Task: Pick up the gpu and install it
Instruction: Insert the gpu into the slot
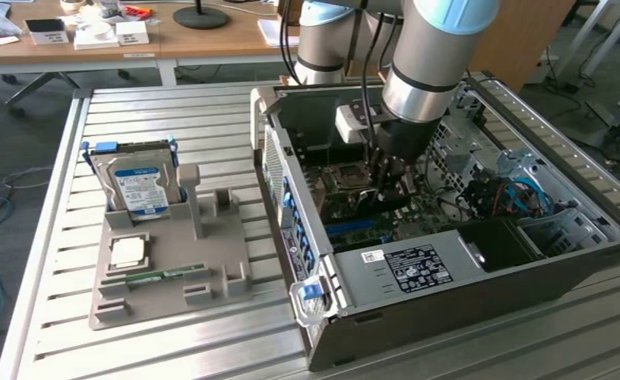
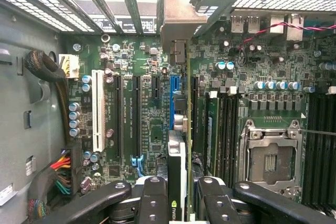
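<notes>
Fingers (image 2: 154, 199) partly closed, clamped on the upper edge of the gpu (image 2: 177, 171).
It hangs edge-on inside the computer case (image 1: 479, 269), over the motherboard (image 2: 147, 129) and along the blue slot (image 2: 175, 85), metal bracket (image 2: 179, 18) toward the rear openings. I cannot tell whether it is seated. Likely light, stiff and fragile, so best held by the board's edges, clear of components and contacts.
</notes>
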{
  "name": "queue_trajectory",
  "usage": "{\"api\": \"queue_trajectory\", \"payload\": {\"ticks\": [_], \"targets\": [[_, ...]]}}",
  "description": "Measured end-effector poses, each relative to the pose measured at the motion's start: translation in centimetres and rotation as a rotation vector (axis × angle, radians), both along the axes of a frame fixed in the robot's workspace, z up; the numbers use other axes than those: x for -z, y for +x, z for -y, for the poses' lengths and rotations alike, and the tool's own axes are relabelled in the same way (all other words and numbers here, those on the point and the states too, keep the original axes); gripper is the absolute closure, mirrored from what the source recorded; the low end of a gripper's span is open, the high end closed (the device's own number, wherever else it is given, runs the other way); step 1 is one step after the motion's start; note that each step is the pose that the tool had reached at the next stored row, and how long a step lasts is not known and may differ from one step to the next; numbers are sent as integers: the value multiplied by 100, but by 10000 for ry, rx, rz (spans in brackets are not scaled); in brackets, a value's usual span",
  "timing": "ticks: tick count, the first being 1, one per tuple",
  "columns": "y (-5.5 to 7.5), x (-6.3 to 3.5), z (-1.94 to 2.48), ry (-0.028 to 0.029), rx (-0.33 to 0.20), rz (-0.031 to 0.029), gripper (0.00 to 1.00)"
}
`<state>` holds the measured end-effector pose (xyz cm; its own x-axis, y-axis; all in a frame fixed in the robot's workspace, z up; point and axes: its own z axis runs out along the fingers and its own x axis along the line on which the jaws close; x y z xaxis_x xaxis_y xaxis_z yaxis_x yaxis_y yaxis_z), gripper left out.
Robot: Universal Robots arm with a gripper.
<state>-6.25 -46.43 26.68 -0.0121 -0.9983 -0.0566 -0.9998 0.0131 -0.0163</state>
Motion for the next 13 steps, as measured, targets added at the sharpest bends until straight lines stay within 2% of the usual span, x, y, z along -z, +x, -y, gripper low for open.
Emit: {"api": "queue_trajectory", "payload": {"ticks": [7, 13], "targets": [[-39, 2, 0, 0, 1, -1, 73], [-44, 5, 24, -1, 3, -1, 73]]}}
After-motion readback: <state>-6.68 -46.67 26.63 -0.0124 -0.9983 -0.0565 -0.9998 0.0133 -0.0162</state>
